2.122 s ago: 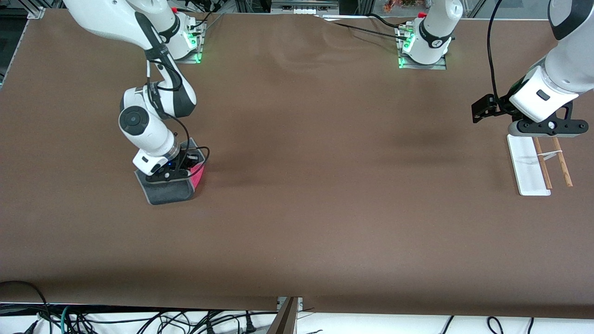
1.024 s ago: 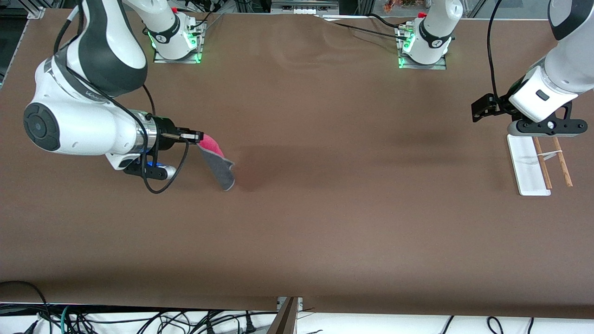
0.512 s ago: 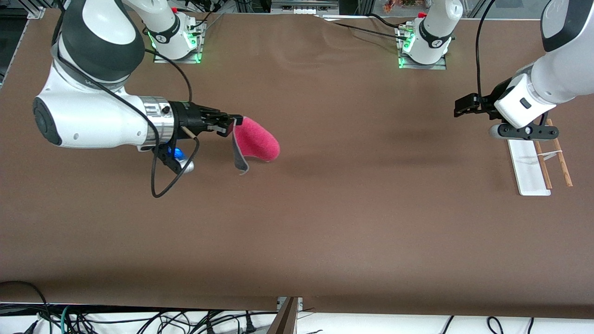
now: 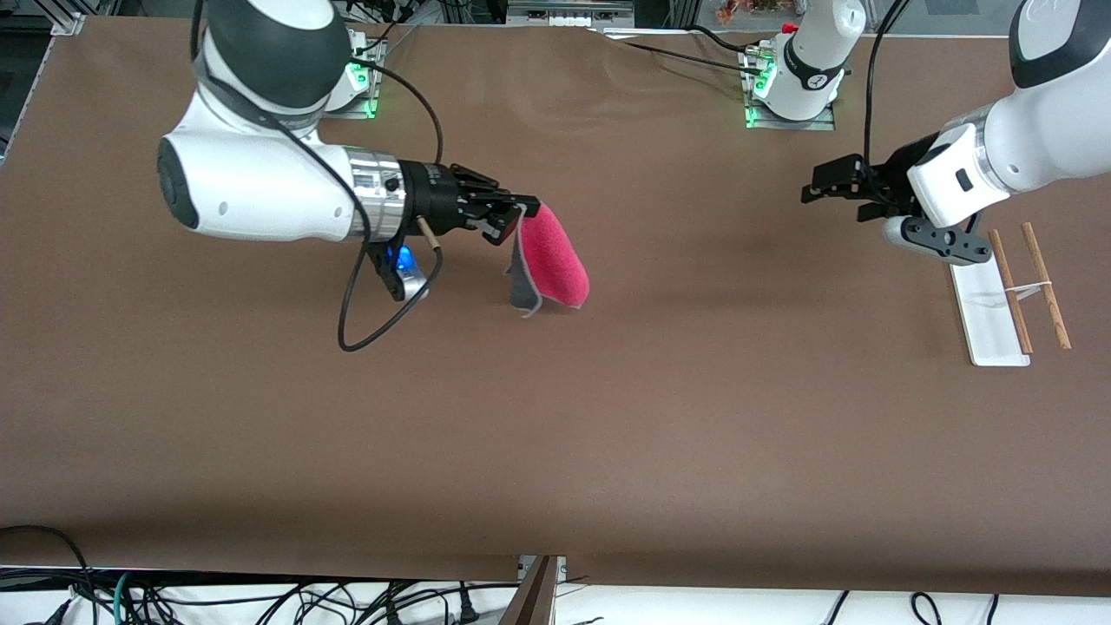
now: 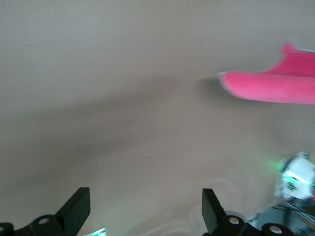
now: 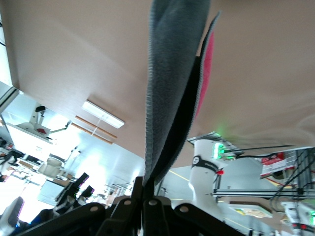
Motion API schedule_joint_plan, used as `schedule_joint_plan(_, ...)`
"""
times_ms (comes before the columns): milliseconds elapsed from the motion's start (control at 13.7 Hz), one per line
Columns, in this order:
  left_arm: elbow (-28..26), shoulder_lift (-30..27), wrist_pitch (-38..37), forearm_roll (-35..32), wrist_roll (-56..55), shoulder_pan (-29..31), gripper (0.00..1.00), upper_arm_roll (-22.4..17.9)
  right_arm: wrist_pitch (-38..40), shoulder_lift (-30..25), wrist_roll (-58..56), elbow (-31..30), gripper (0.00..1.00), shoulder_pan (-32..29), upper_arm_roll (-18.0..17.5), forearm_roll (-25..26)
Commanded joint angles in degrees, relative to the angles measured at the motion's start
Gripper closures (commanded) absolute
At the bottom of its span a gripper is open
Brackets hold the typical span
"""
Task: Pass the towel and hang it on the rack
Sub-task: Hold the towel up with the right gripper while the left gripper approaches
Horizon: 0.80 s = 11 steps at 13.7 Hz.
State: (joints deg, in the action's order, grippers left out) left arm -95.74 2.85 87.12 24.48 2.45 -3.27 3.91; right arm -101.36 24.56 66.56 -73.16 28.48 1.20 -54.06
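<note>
My right gripper (image 4: pixel 521 213) is shut on one edge of the towel (image 4: pixel 555 260) and holds it up over the table toward the middle. The towel hangs folded, with its pink side and a grey trimmed flap both showing. In the right wrist view the towel (image 6: pixel 172 73) runs out from the shut gripper (image 6: pixel 147 189). My left gripper (image 4: pixel 829 193) is open and empty in the air, turned toward the towel and clear of the rack (image 4: pixel 1007 295). In the left wrist view the gripper (image 5: pixel 145 211) has its fingers wide apart, and the pink towel (image 5: pixel 275 83) shows farther off.
The rack's white base and two wooden rods lie at the left arm's end of the table. The rack also shows small in the right wrist view (image 6: pixel 103 114). The arm bases (image 4: pixel 790 87) stand along the table's edge. A black cable (image 4: pixel 373 321) loops under the right wrist.
My right gripper took the towel off the table and carried it toward the middle. My left gripper left its place over the rack and moved toward the towel.
</note>
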Motion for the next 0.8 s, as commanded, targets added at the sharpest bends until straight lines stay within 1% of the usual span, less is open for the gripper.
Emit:
schedule_joint_plan(0,1.3,2.2,-0.5,5.4,9.3,-0.2,0.0,-0.1,-4.2,1.0,4.6,2.1,1.0,1.7,0.1,-3.4)
schedule_joint_plan(146,1.2,4.0,0.7,8.6,17.2,-0.3,0.0,0.3,-7.3,1.4,6.4,2.1,1.0,3.2,0.2,-4.8)
schedule_joint_plan(293,1.1,5.7,2.5,12.0,24.1,-0.6,0.0,1.4,-9.6,1.5,8.0,2.1,1.0,4.9,0.2,-4.7)
schedule_joint_plan(439,1.2,8.0,3.2,16.4,31.9,-1.6,0.0,1.4,-11.8,1.8,8.3,2.1,1.0,5.6,0.3,-4.7)
schedule_joint_plan(585,1.1,9.7,5.6,17.3,39.5,-1.7,0.0,2.1,-13.1,1.9,9.9,2.1,1.0,5.9,0.2,-4.7)
schedule_joint_plan(732,1.1,12.8,7.7,19.2,50.7,-1.5,0.0,2.2,-15.3,2.2,10.7,2.1,1.0,7.1,0.2,-4.7)
